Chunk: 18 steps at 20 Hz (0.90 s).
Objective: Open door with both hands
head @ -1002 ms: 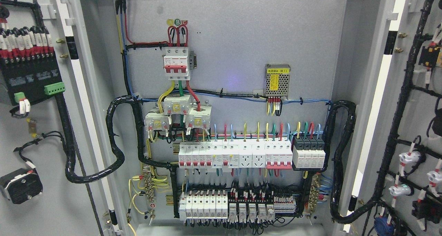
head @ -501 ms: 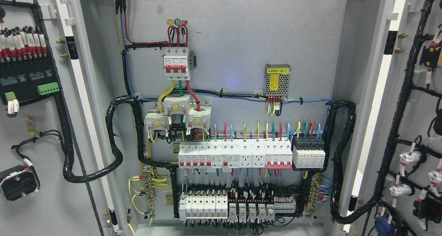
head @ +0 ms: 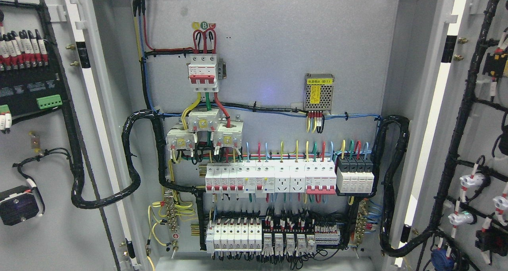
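doors: 2, left door (head: 39,152) and right door (head: 482,116), both swung open | cabinet (head: 278,45): 2 breaker rows, 1 power module (head: 318,93) | hands: none in view; state cannot be told

At nine o'clock the left door (head: 47,231) runs off frame. At three, the right door (head: 482,17) does likewise. Breaker labels are too small to read.
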### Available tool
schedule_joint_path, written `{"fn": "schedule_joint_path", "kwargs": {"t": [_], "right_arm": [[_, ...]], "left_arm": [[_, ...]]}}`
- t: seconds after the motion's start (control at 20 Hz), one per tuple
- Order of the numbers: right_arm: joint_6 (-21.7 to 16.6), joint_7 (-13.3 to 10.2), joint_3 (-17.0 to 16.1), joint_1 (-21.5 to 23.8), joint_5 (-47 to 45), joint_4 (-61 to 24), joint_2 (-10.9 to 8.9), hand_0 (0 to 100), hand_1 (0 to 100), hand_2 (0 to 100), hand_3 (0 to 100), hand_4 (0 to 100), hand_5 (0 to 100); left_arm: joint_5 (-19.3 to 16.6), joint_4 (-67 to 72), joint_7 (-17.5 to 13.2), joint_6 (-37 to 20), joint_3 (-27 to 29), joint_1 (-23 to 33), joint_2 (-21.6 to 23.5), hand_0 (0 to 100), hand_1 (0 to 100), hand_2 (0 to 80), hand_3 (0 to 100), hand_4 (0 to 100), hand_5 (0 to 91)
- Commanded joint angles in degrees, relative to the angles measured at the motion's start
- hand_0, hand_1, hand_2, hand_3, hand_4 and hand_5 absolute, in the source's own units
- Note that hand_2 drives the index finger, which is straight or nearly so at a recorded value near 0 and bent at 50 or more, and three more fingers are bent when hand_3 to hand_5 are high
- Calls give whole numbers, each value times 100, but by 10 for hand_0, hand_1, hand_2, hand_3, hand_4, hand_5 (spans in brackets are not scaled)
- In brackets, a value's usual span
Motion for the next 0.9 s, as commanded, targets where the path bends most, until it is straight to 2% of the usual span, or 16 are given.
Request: {"fn": "schedule_joint_path", "kwargs": {"t": [0.0, 0.25, 0.4, 0.85], "right_arm": [[-10, 19, -136, 80, -11, 17, 158, 106, 0, 0, 0, 0, 0], [-37, 19, -259, 80, -274, 17, 193, 106, 0, 0, 0, 0, 0], [-37, -60, -338, 89, -371, 52, 193, 106, 0, 0, 0, 0, 0], [-37, -69, -338, 133, -380, 114, 193, 106, 0, 0, 0, 0, 0]], "left_arm": [[-6, 792, 23, -53, -206, -274, 175, 0, 0, 0, 0, 31, 0], [-14, 1047, 23, 8, -338, -529, 175, 0, 0, 0, 0, 30, 0], [-6, 1135, 23, 8, -355, -608, 184, 0, 0, 0, 0, 31, 0], [12, 1109, 23, 0, -373, -556, 175, 0, 0, 0, 0, 31, 0]]}}
